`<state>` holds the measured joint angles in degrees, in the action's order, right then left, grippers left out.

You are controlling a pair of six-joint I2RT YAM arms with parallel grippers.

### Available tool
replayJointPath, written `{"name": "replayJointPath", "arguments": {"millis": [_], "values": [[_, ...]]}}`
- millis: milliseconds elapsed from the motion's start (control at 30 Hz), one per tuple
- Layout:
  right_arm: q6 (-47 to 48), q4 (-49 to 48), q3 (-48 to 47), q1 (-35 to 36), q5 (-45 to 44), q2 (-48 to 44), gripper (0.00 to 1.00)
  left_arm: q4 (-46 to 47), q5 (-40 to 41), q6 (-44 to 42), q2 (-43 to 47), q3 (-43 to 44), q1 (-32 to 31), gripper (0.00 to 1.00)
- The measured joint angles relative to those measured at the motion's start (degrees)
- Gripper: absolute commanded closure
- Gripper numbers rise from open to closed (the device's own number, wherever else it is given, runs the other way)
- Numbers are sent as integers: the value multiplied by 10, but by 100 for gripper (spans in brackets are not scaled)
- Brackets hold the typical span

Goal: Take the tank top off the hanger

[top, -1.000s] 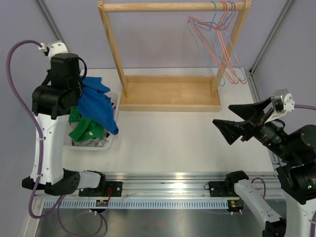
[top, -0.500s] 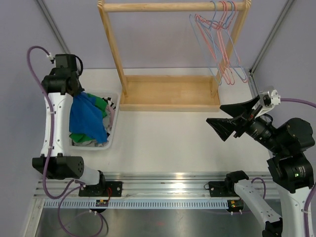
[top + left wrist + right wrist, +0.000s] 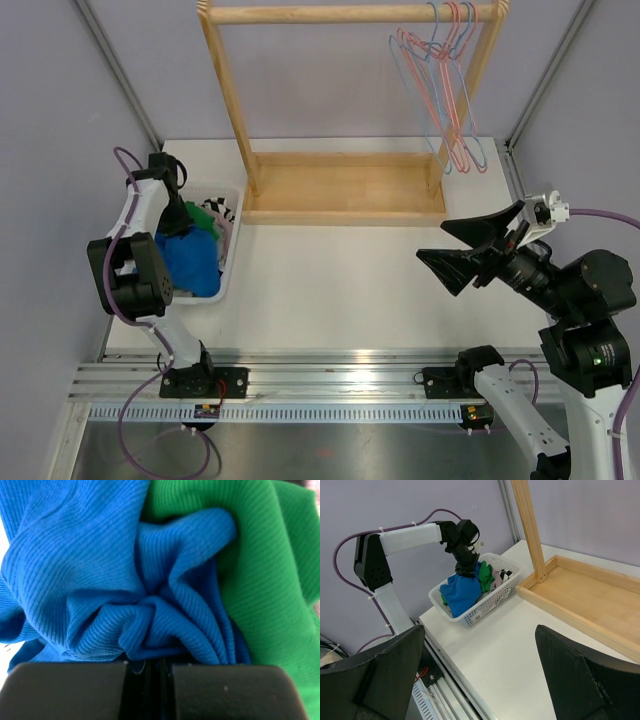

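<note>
Blue ribbed tank top (image 3: 125,580) bunched just ahead of my left pincer (image 3: 161,666), which clamps it; basket (image 3: 492,600) below; right pincer (image 3: 432,246) wide, far.

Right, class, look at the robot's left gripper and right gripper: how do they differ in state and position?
The left gripper is shut on the blue tank top; the right gripper stands wide open, holding nothing. The left gripper is down in the white basket; the right gripper hangs over the table. Both are black two-finger grippers.

Overhead and right wrist share basket (image 3: 230,262); left close-up.
</note>
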<state>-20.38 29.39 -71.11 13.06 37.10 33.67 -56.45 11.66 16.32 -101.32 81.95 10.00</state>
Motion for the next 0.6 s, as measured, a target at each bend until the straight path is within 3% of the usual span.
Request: {"name": "replayJointPath", "arguments": {"millis": [100,133,233,267,367,600], "values": [[0,0,1,0,1,-1,0,0,-16,0,7,6,0,74],[0,0,3,0,1,-1,0,-1,-22,-1,12,9,0,59],[0,5,6,0,-1,-1,1,-10,-36,1,34,20,-2,36],[0,5,6,0,-3,-1,0,-14,-39,3,47,27,-3,22],[1,14,6,0,-22,0,0,-30,-39,8,94,55,-7,1],[8,94,6,0,-128,15,1,-56,-35,5,266,114,-12,1]]}}
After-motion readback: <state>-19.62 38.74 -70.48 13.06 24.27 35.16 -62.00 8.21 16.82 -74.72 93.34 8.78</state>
